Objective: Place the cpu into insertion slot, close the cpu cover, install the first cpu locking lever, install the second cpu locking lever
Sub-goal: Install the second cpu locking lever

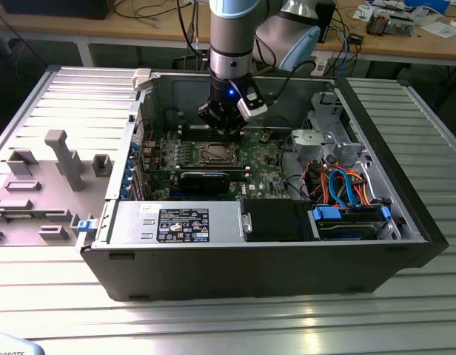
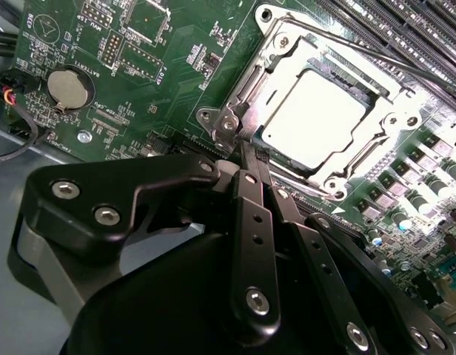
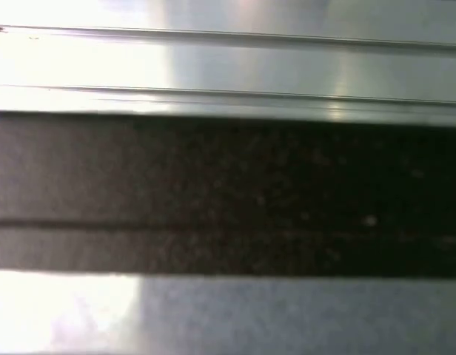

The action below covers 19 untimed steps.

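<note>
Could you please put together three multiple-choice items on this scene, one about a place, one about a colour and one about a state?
1. Where is the claw in the second wrist view?
A. At a corner of the cpu cover
B. Over the coin battery
C. Outside the computer case

2. What colour are the cables beside the drive bay, towards the exterior view's right?
A. Green and white
B. Orange and blue
C. All black

3. What is the state of the cpu?
A. Held in the claw
C. Lying on the work table
B. Seated in the socket with the cover frame down around it

Answers: 1 A, the claw tips meet the frame's corner; 2 B, orange and blue strands show there; 3 B, its silver top shows through the cover's window.
</note>
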Each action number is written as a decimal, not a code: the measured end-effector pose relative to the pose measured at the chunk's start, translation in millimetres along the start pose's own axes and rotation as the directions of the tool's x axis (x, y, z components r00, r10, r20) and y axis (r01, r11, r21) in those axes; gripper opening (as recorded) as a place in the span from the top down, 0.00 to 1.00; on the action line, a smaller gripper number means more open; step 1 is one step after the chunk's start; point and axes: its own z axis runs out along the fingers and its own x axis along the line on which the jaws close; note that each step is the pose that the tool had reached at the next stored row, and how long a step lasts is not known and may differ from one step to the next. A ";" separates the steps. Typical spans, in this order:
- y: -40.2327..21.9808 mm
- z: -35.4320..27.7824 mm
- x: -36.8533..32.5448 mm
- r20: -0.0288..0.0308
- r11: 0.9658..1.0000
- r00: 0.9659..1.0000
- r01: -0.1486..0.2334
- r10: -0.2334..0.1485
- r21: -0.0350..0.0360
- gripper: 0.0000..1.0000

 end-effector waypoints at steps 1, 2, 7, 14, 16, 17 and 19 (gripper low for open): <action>-0.1 0.0 0.0 0.000 1.000 1.000 0.000 0.000 0.000 0.89; -0.1 0.0 0.0 0.000 1.000 1.000 0.000 0.000 0.000 0.89; -0.4 -0.1 0.0 0.000 1.000 1.000 0.000 0.000 0.000 0.89; -0.4 -1.8 -0.1 0.000 1.000 1.000 0.000 0.000 0.003 0.89; -0.4 -3.4 -0.1 0.000 1.000 1.000 0.000 0.000 0.005 0.89; -0.4 -3.6 -0.1 0.000 1.000 1.000 0.000 0.000 0.005 0.89; -0.5 -3.6 0.0 0.000 1.000 1.000 0.000 0.000 0.005 0.89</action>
